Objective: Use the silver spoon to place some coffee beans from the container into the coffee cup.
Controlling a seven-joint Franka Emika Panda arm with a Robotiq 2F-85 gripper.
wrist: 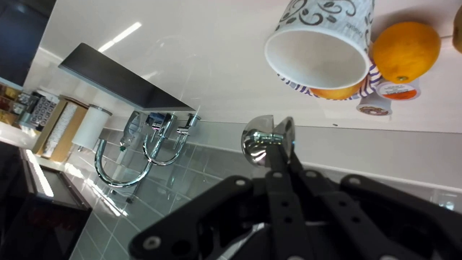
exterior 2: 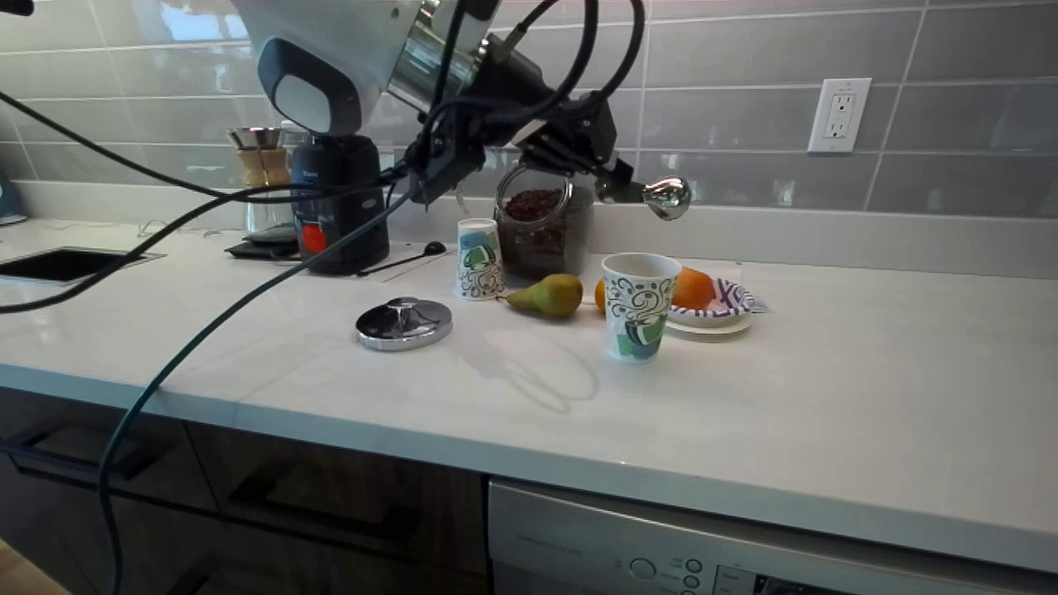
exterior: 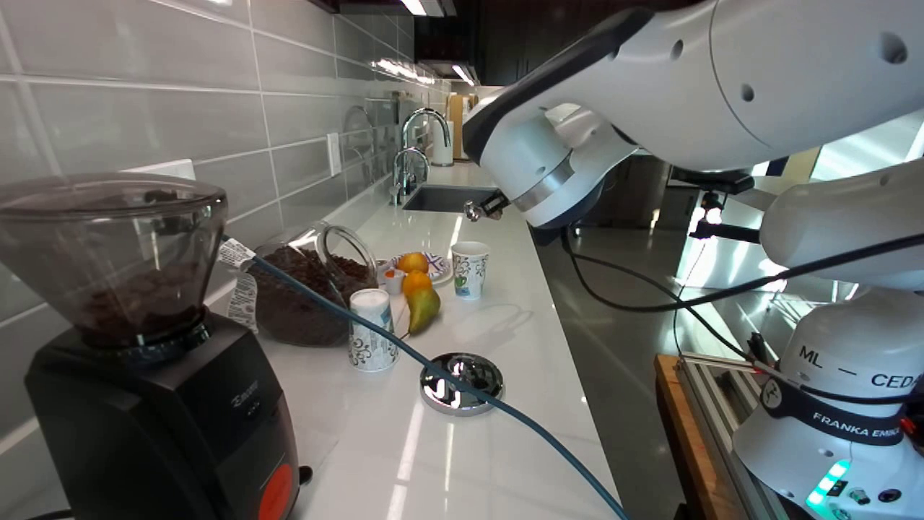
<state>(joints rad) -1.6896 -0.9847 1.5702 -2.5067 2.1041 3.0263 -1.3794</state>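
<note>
- Silver metal spoon, round-bowled, aloft; in an exterior view the bowl points right, long axis seemingly near level, handle mostly hidden.
- Black two-fingered gripper, pinching it.
- White patterned paper cup, upright, lower. Carrying stage, I'd guess; next, centre over it and tip. Load unclear.
- Clear glass container, farther back, holding dark brown coffee beans.

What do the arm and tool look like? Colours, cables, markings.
Arm: white, smooth rounded segments, dark trim, silver ring near its end, looped black cables. Base: dark band reading FRANKA EMIKA, lettering above starting ML_CED, cut off by the frame; glowing green light below. Tool: black, angular links with round grey screw heads.
</note>
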